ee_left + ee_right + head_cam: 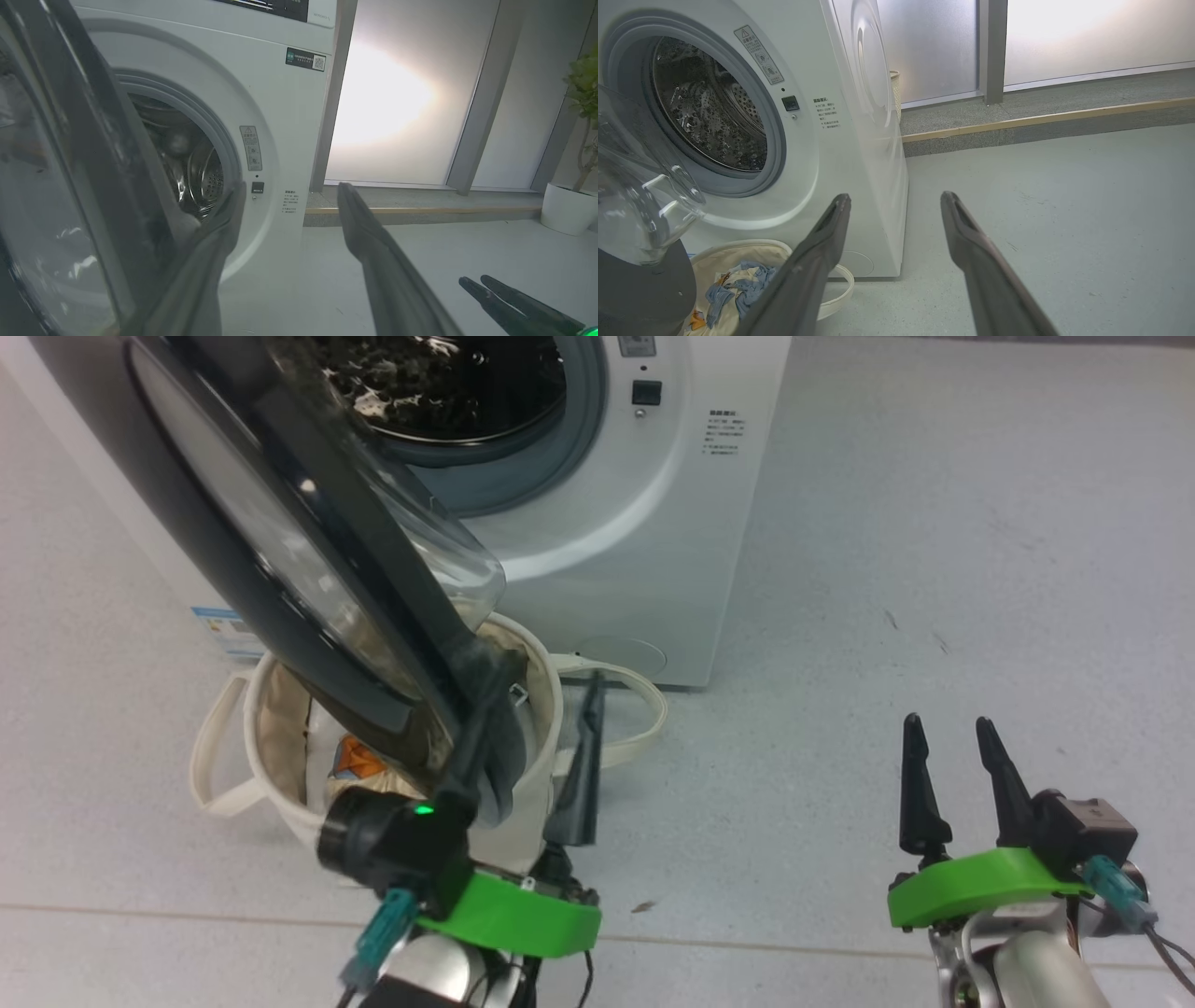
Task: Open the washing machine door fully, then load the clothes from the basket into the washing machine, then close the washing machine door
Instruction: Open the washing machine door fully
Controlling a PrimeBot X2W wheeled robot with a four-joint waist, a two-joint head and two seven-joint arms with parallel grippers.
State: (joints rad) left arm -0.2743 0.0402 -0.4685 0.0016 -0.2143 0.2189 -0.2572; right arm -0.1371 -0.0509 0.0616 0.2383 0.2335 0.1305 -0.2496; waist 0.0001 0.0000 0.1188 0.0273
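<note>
Head view: the glossy black-rimmed, glass-bowled washing machine door [280, 541] hangs open over the cream canvas basket [289, 812]. The left claw [551, 677] is spread at its edge.
Left wrist view: one finger [219, 233] lies against the rim.
Right wrist view: the right claw [896, 197] is spread and empty, and the crumpled clothes [738, 284] lie in the basket.

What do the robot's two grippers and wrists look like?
The left gripper and the right gripper each have two long, dark, pointed fingers on a bright green collar above a silvery wrist. Each carries a black box with a teal plug and thin dark cable. A small green light glows on the left one.
</note>
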